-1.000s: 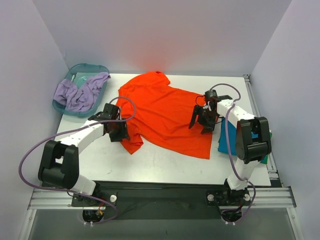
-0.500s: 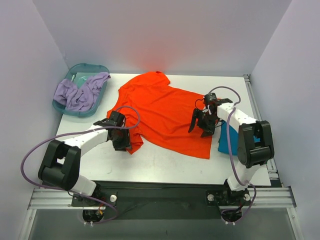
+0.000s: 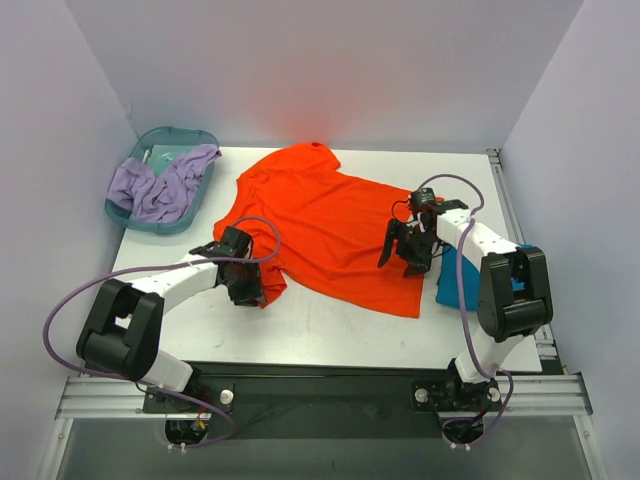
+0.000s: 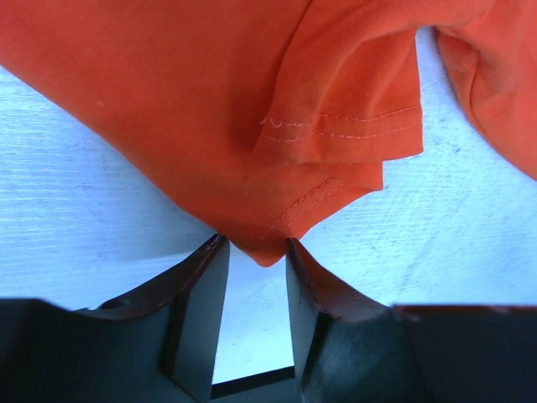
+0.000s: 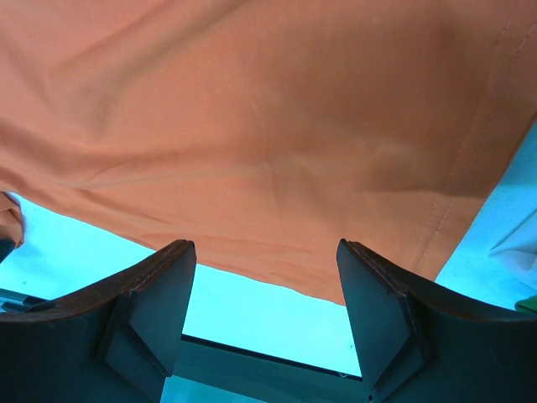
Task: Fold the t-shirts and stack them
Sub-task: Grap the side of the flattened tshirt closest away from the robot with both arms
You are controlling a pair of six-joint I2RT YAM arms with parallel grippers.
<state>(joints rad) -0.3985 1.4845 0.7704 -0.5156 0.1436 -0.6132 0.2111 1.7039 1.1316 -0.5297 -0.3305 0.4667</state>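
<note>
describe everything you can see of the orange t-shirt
The orange t-shirt is plain, soft, bright orange-red cloth with stitched hems, lying spread and slightly rumpled on the white table. One sleeve is folded over itself; its corner sits between the parted jaws of the left end effector. The right end effector hangs open just above the opposite end, near a hem.

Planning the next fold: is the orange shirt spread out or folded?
Mostly spread out: the orange shirt lies open, collar and bottom hem far apart; only one sleeve is doubled over on itself.
</note>
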